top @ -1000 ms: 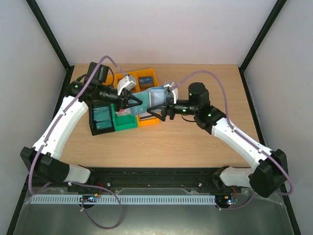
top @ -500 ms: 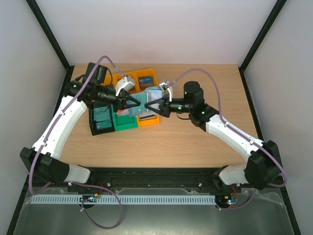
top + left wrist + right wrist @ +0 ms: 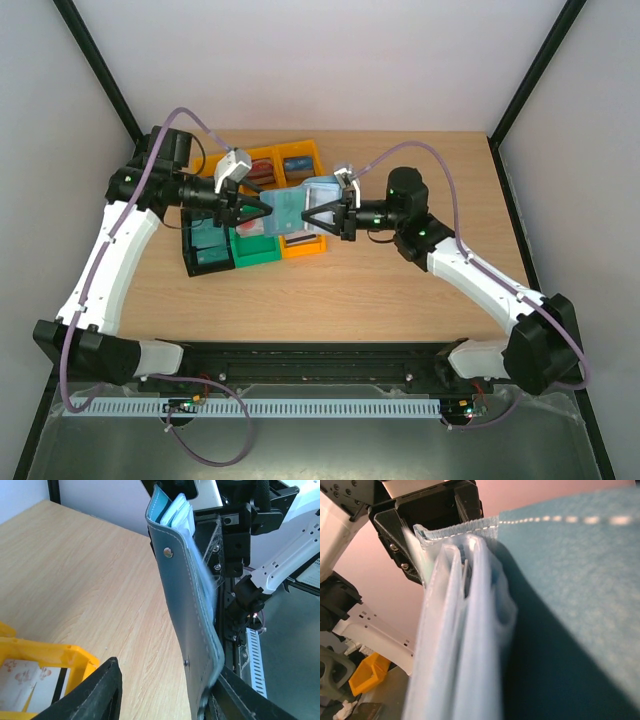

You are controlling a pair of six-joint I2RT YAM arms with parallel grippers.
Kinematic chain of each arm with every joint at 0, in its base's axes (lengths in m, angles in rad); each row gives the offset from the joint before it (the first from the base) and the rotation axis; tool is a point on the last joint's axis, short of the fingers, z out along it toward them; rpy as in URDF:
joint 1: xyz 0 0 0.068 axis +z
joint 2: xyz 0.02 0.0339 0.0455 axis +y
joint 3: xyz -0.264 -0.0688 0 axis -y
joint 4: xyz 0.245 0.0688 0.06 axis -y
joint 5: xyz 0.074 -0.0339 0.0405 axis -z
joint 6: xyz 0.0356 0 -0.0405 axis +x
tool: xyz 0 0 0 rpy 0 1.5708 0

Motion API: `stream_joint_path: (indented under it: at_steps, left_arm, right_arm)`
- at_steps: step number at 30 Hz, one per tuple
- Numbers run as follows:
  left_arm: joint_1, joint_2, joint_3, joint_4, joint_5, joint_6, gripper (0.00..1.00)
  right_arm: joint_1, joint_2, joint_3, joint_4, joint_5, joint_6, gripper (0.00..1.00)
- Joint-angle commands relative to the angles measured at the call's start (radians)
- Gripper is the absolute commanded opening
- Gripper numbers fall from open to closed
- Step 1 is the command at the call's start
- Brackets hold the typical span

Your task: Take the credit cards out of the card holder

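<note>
Teal card holder [image 3: 288,205], lengthwise 9-to-3, pinched at 3 o'clock by right gripper [image 3: 309,212]; left gripper [image 3: 262,209] spread at its 9 o'clock end.

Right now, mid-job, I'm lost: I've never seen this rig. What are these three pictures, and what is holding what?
These are two robot arms bolted at the near edge of a wooden table. The wide picture looks down from above and behind them: left arm on the left, right arm on the right. The other two come from a camera on each wrist. Between the arms, upright, is the teal card holder. The right arm's jaws are closed on it; the left arm's jaws stand open beside its edge. The right wrist picture shows its pale sleeves close up; I cannot tell cards from sleeves there. On the table lie orange bins, a green bin and a dark bin.
</note>
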Motion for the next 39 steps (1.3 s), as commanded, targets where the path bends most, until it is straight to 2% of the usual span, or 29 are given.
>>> stream_joint_path:
  at_steps: [1, 7, 13, 22, 27, 28, 29, 30, 31, 32, 33, 35, 37, 39]
  left_arm:
    - [0.019, -0.028, 0.001, -0.013, 0.035, 0.031, 0.46]
    - [0.019, -0.026, 0.004, -0.009, 0.036, 0.024, 0.46]
    - [0.014, -0.024, -0.012, 0.064, 0.035, -0.081, 0.51]
    - [-0.056, -0.001, -0.024, 0.144, -0.086, -0.184, 0.5]
    - [-0.084, 0.007, -0.044, 0.151, -0.091, -0.184, 0.51]
    - [-0.088, 0.01, -0.046, 0.153, -0.092, -0.184, 0.49]
    - [-0.091, 0.012, -0.049, 0.155, -0.097, -0.186, 0.42]
    - [-0.092, 0.014, -0.051, 0.159, -0.107, -0.19, 0.24]
    - [-0.093, 0.013, -0.051, 0.165, -0.127, -0.197, 0.11]
    - [-0.093, 0.012, -0.049, 0.177, -0.167, -0.212, 0.03]
    - [-0.093, 0.01, -0.044, 0.188, -0.225, -0.228, 0.02]
    - [-0.094, 0.005, -0.038, 0.216, -0.397, -0.258, 0.02]
    - [-0.107, 0.002, -0.033, 0.237, -0.653, -0.277, 0.02]
    - [-0.16, 0.012, -0.024, 0.241, -0.974, -0.261, 0.02]
  right_arm:
    - [-0.005, -0.047, -0.002, 0.078, -0.086, 0.01, 0.02]
    - [-0.005, -0.052, -0.003, 0.081, -0.097, 0.009, 0.01]
    - [-0.005, -0.035, 0.006, 0.1, -0.073, 0.05, 0.02]
    - [0.025, 0.004, 0.022, 0.129, -0.04, 0.079, 0.02]
    - [0.033, 0.018, 0.033, 0.115, -0.035, 0.067, 0.02]
    - [0.033, 0.024, 0.034, 0.114, -0.036, 0.067, 0.02]
    - [0.032, 0.026, 0.034, 0.115, -0.036, 0.067, 0.02]
    - [0.033, 0.027, 0.034, 0.11, -0.028, 0.063, 0.07]
    - [0.032, 0.026, 0.035, 0.089, -0.012, 0.049, 0.19]
    - [0.029, 0.022, 0.038, 0.057, 0.014, 0.027, 0.34]
    - [0.025, 0.017, 0.041, 0.021, 0.041, 0.003, 0.51]
    - [0.006, 0.003, 0.033, -0.031, 0.125, -0.018, 0.75]
    - [-0.017, -0.006, 0.02, -0.068, 0.209, -0.023, 0.9]
    - [-0.022, -0.005, 0.03, -0.144, 0.318, -0.061, 0.99]
